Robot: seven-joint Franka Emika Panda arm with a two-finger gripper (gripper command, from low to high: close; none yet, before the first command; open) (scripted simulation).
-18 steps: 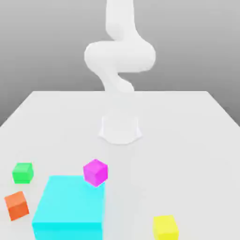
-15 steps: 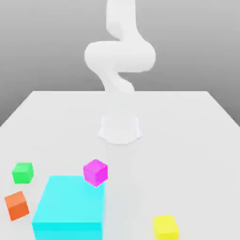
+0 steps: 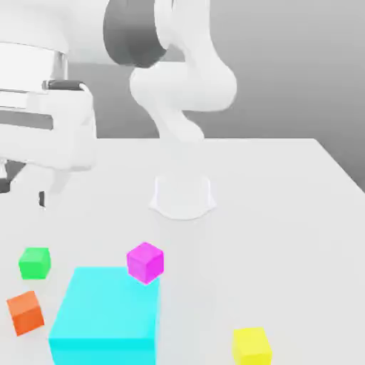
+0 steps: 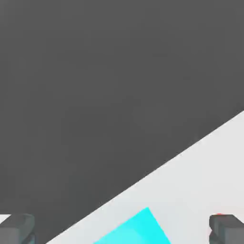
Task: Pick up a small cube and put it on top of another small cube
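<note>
The small orange-red cube [image 3: 26, 312] sits on the white bench [image 3: 271, 214] near the front edge on the exterior view's left. It rests flat on one face and is turned a little, so one vertical edge faces the camera; being a cube, it has no long axis. It stands just beside the big cyan block [image 3: 105, 316], apart from it by a narrow strip of bench. The small green cube [image 3: 34, 263] lies behind it, near but not touching. The small magenta cube [image 3: 145, 261] shows at the cyan block's far corner, towards the exterior view's right; whether it touches the block cannot be told. A yellow cube [image 3: 252, 346] stands well apart at the front on the exterior view's right.

The white arm [image 3: 182, 85] rises from its round base [image 3: 182, 197] at the middle of the bench and reaches over to the exterior view's left, where its hand hangs high above the cubes. The tool [image 4: 122, 228] is released, its two dark fingertips [image 4: 17, 228] spread wide with nothing between them. In the hand view the bench edge runs diagonally, and a corner of the cyan block lies between the fingertips.
</note>
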